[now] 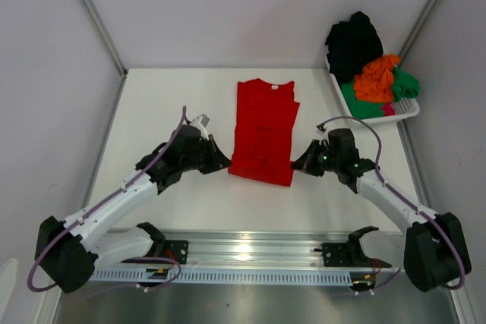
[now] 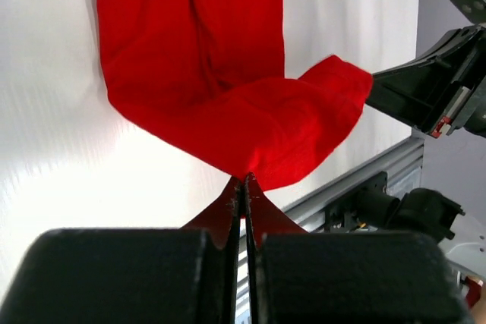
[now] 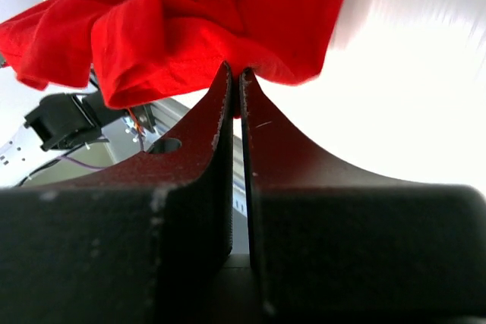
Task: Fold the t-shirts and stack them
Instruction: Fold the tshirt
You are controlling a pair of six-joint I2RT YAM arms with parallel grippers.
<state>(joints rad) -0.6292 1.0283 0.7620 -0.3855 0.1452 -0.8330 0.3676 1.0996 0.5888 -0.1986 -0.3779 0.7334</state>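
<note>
On the white table (image 1: 167,111) the red t-shirt (image 1: 264,130) lies as a long strip, collar far, near hem raised. The other t-shirts (image 1: 372,81) sit heaped in the basket (image 1: 408,109) at far right. The left gripper (image 1: 222,163) and right gripper (image 1: 298,165) each pinch a near hem corner, fingers pressed together on thin cloth. Uneven travel could skew the fold, and so slight a bite may slip.

One t-shirt (image 1: 263,130) lay lengthwise in the middle of the surface (image 1: 167,96), collar toward the far edge. The left hand (image 1: 225,165) sat at its near left corner, the right hand (image 1: 295,165) at its near right corner. A basket (image 1: 414,111) at the far right corner held the other t-shirts (image 1: 373,80).
</note>
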